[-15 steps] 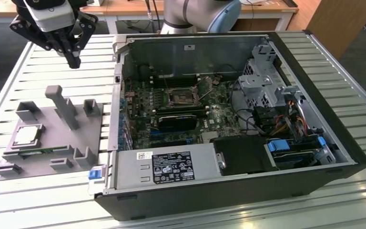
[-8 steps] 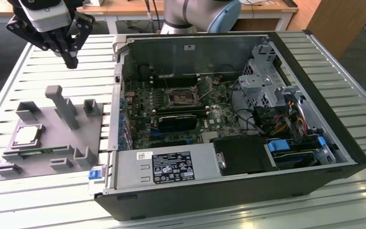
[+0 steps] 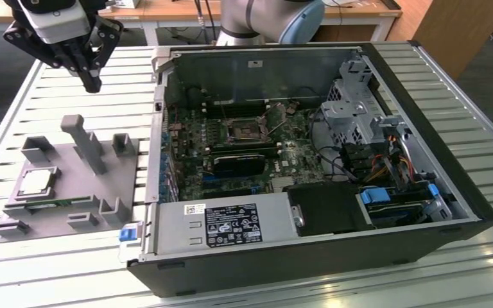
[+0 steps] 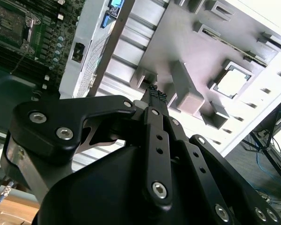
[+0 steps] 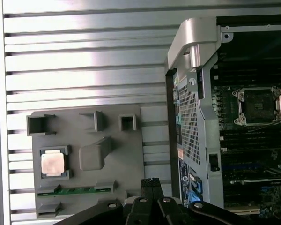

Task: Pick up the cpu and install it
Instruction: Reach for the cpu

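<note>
Currently your gripper (image 3: 92,83) hangs empty, jaws pinched together, above the grey holder (image 3: 79,192) on the exterior view's left; the cpu (image 3: 38,182) lies untouched in it. Pickup pending: grasping needs wider jaws

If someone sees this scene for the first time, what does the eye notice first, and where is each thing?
The open computer case dominates the exterior view, lying on the slatted table with its motherboard and bare cpu socket exposed. At the exterior view's left, the cpu sits in a grey fixture, silver top up. The black gripper hangs above that fixture, shut and holding nothing.
</note>
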Controlling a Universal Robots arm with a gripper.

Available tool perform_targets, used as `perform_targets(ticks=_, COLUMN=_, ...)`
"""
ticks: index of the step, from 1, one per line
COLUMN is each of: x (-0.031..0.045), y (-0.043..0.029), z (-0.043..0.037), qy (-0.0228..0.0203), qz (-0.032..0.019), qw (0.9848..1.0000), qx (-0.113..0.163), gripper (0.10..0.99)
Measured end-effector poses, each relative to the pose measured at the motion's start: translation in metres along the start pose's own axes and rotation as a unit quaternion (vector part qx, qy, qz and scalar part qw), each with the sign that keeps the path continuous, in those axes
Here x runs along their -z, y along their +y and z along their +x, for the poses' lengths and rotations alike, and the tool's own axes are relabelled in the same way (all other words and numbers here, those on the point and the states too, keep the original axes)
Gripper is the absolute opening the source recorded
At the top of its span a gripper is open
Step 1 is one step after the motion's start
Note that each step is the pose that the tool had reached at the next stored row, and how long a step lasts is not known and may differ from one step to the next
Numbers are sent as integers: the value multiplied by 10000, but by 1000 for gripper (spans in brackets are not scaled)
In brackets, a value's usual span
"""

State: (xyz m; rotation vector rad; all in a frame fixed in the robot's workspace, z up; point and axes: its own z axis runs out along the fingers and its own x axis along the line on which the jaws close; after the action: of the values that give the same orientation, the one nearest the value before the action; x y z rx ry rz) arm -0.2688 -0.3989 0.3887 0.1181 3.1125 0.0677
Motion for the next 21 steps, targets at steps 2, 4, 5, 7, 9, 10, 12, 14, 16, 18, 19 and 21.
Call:
perform_targets(ticks=2, x=0, y=-1, z=13, qy=0, qz=0, qw=10000, qx=0, gripper=106)
perform_targets(ticks=4, x=0, y=-2, z=29, qy=1, qz=0, qw=10000, qx=0, gripper=106)
perform_targets(ticks=5, x=-1, y=-3, z=38, qy=0, qz=0, qw=10000, qx=0, gripper=106)
perform_targets(ticks=7, x=-1, y=-5, z=56, qy=0, qz=0, qw=10000, qx=0, gripper=106)
perform_targets(ticks=9, x=-1, y=-6, z=74, qy=0, qz=0, qw=10000, qx=0, gripper=106)
perform_targets(ticks=10, x=-1, y=-6, z=83, qy=1, qz=1, qw=10000, qx=0, gripper=106)
perform_targets(ticks=12, x=-2, y=-8, z=98, qy=0, qz=0, qw=10000, qx=0, gripper=106)
perform_targets(ticks=14, x=-2, y=-9, z=112, qy=0, qz=0, qw=10000, qx=0, gripper=106)
perform_targets(ticks=16, x=-3, y=-10, z=127, qy=1, qz=0, qw=10000, qx=1, gripper=106)
perform_targets(ticks=18, x=-3, y=-11, z=143, qy=0, qz=0, qw=10000, qx=0, gripper=106)
perform_targets(ticks=19, x=-3, y=-12, z=151, qy=1, qz=0, qw=10000, qx=1, gripper=106)
perform_targets(ticks=21, x=-4, y=-13, z=166, qy=0, qz=0, qw=10000, qx=0, gripper=106)
